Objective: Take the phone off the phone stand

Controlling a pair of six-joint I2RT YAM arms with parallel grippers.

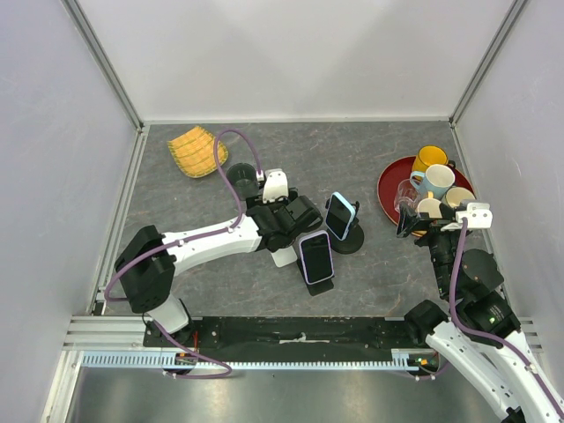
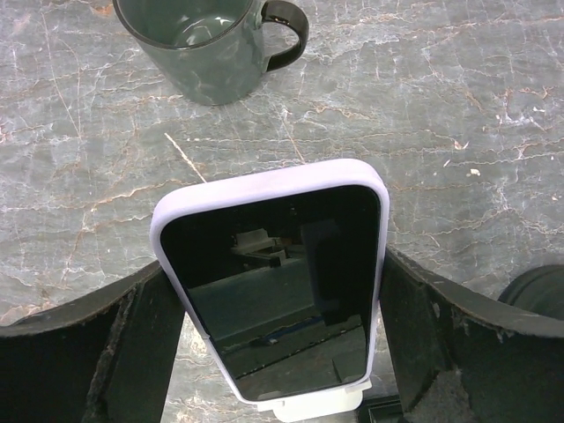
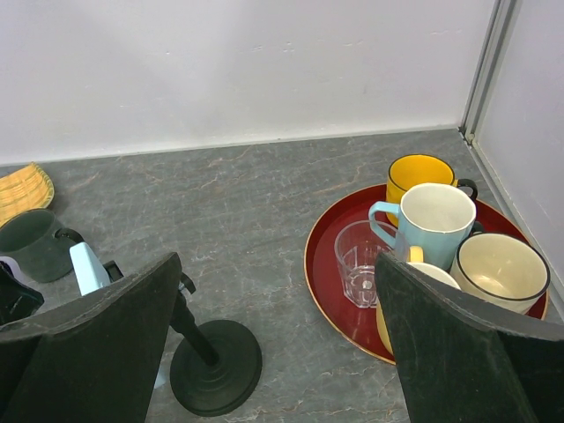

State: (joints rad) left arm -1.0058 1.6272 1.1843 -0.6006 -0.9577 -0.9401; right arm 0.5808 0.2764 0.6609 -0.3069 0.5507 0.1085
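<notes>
A phone [image 1: 315,256] in a lilac case leans on a phone stand [image 1: 319,286] near the table's middle, its dark screen facing up. In the left wrist view the phone [image 2: 273,282] rests in the stand's white cradle [image 2: 322,407]. My left gripper [image 1: 270,211] is open around it. Its fingers [image 2: 132,352] flank the phone's two long edges, very close to them. My right gripper [image 1: 419,227] hangs open and empty by the red tray; its wrist view shows that gripper [image 3: 278,264] holding nothing.
A second phone [image 1: 339,214] in a blue case sits on a black round-based stand [image 1: 350,240] just right of the first. A dark green mug [image 2: 207,44] stands beyond the left gripper. The red tray [image 1: 388,189] holds several mugs and a glass [image 3: 363,262]. A yellow ribbed dish [image 1: 196,150] lies at the back left.
</notes>
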